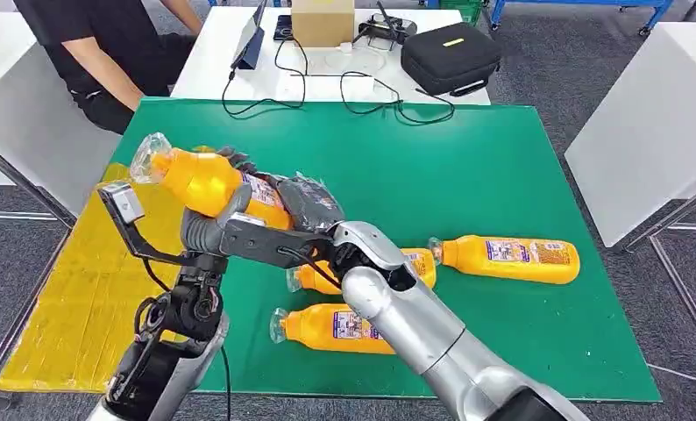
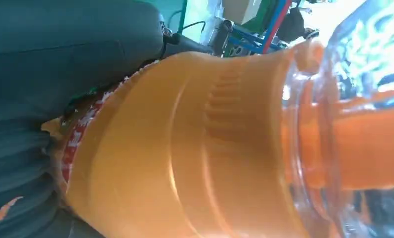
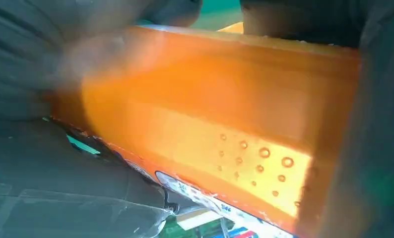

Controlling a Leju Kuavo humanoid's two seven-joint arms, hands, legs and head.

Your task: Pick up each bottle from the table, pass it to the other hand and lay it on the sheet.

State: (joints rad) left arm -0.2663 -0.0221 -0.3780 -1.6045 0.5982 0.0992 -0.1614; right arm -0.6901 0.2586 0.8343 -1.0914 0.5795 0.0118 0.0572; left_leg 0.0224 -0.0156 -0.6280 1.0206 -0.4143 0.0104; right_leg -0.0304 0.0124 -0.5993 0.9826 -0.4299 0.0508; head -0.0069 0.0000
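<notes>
Orange bottle (image 1: 206,181), one, raised above the tabletop's (image 1: 502,167) green surface, held at a tilt with its clear neck higher and toward the yellow sheet (image 1: 73,289). My right hand (image 1: 302,203) is wrapped around its labelled base end; my left hand (image 1: 226,221) comes up from beneath and its fingers close round the middle of the body, so both hands grip the same bottle. In my left wrist view the ribbed orange shoulder and clear neck sit close against the lens; in my right wrist view the flat orange side shows droplets inside, with dark fingers at either edge.

Second bottle (image 1: 511,259), orange, lying on its side on the green, cap end toward the middle, well apart to my right.

Third bottle (image 1: 419,263), lying flat, largely hidden behind my right forearm.

Fourth bottle (image 1: 331,329), lying flat near the front edge, cap end toward the sheet, partly covered by the same arm.

Yellow sheet, spread along the left edge of the green.

Beyond the green: white table carrying a cardboard box (image 1: 323,22), a black case (image 1: 450,57) and loose black cables; a seated person (image 1: 108,53) at the far left.
</notes>
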